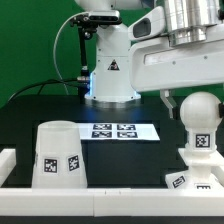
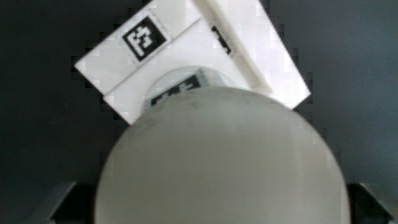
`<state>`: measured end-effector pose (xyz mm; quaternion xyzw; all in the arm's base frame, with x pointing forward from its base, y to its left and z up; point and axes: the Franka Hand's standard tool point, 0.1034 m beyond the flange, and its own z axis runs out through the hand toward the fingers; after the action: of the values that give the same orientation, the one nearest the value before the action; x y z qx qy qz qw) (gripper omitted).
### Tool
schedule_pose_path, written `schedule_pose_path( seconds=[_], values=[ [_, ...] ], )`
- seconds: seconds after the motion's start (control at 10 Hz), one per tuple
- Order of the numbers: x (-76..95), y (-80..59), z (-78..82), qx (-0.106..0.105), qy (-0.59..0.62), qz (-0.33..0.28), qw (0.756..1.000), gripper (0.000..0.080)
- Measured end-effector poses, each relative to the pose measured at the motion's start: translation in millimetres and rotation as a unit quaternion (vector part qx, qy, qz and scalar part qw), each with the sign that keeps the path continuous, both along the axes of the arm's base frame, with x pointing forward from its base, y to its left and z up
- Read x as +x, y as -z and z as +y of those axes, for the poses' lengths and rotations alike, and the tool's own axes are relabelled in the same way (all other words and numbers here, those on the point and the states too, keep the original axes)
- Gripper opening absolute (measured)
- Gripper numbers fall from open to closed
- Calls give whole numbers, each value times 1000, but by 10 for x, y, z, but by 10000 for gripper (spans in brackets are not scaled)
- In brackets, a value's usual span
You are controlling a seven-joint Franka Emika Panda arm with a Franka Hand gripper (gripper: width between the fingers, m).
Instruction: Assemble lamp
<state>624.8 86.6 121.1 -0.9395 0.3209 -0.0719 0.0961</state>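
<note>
the bulb (image 2: 222, 150) stands upright, neck down on the blocky base (image 2: 240, 55), long axis vertical, at the exterior view's right of the surface (image 1: 40, 110). the claw (image 2: 214, 212) sits straight above it, a dark finger at either side of the dome. whether they pinch it or stand just clear, i cannot tell. any coming move likely runs along that vertical axis. the shade (image 1: 55, 155) stands well apart.

- Setting: robotics laboratory bench.
- Robot arm base (image 1: 110, 72), mounted at 12 o'clock on black table (image 1: 25, 110).
- Marker board (image 1: 118, 130), fixed at centre.
- Green backdrop (image 1: 30, 40), hung behind.
- Lamp shade (image 1: 57, 155), tag-labelled, at 8 o'clock.
</note>
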Motion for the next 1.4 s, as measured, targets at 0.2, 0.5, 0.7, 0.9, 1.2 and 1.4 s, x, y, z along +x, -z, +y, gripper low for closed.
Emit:
schedule_pose_path(
  seconds=[0.2, 0.5, 0.7, 0.9, 1.2, 1.4],
  values=[
    [-3, -2, 11, -10, -42, -2, 999, 666],
    [23, -37, 121, -65, -292, 21, 954, 698],
    [24, -1, 146, -73, -364, 18, 928, 698],
    [26, 20, 126, -89, -449, 8, 889, 698],
    [37, 50, 128, -96, -470, 0, 877, 698],
    [38, 50, 128, -96, -470, 0, 877, 572]
  ],
)
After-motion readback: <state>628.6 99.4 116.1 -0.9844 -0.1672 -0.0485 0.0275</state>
